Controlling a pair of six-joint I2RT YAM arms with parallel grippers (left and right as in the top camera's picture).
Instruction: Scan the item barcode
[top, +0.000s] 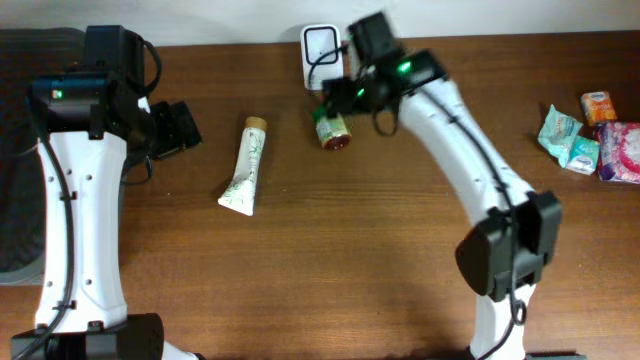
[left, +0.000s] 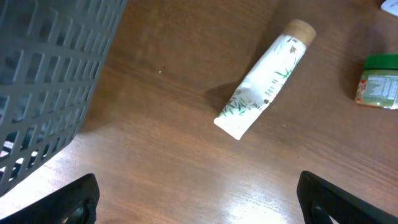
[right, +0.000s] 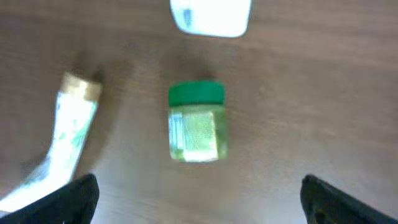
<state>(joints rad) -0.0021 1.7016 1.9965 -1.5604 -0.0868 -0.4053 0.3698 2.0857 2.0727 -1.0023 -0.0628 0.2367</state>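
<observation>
In the right wrist view, only the tips of the right gripper (right: 200, 202) show, poking in at the two bottom corners. They stand far apart and hold nothing. The picture is blurry, so the words on the little jar (right: 196, 127) cannot be read, and I cannot tell where its barcode is. The jar lies on its side on the brown table (right: 323, 112), just past the fingers and in line with the gap between them, not touching them. Its green lid points away from the gripper, toward the white scanner (right: 210, 15) (cut off by the top edge). A white tube (right: 62, 143) with a tan cap lies to the left of the jar, with its bottom end cut off.

The left gripper (left: 199, 202) shows only two dark tips too, wide apart and empty. Beyond it lies the tube, and the jar is half cut off at the right edge. A grey basket (left: 43, 81) fills the left side.

From above, some small packets (top: 585, 135) sit far off at the right end of the table.
</observation>
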